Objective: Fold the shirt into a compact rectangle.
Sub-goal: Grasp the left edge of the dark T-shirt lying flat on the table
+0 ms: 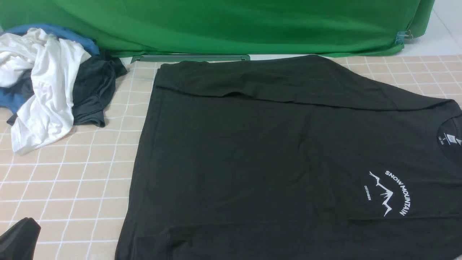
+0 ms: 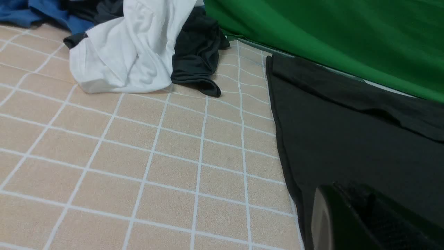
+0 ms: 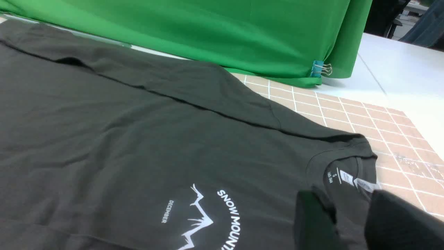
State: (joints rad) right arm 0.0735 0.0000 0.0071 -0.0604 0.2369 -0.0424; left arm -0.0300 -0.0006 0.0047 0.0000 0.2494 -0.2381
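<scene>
The large black cotton T-shirt [image 1: 252,155] lies flat across the middle and right of the table [image 1: 72,180], which has a tan cover gridded in white. The shirt's far edge is folded over onto the body and its collar points right. The front view's right and lower borders cut off part of the collar and the whole near side. The white "SNOW MOUNTAIN" print [image 1: 389,193] reads sideways, and the neck label [image 3: 345,176] is too small to read. At the far left a heap of white, blue and dark grey garments [image 1: 47,83] lies apart from the shirt, against the green cloth backdrop [image 1: 231,25]. The left gripper [image 2: 360,218] shows only as a blurred dark bulk in its wrist view, near the shirt's left edge; it is closed, with nothing seen in it. The right gripper [image 3: 347,208], outside the front view, hangs by the collar. Its fingers [image 3: 308,222] stand apart with a gap, and no cloth is visibly pinched between them.
</scene>
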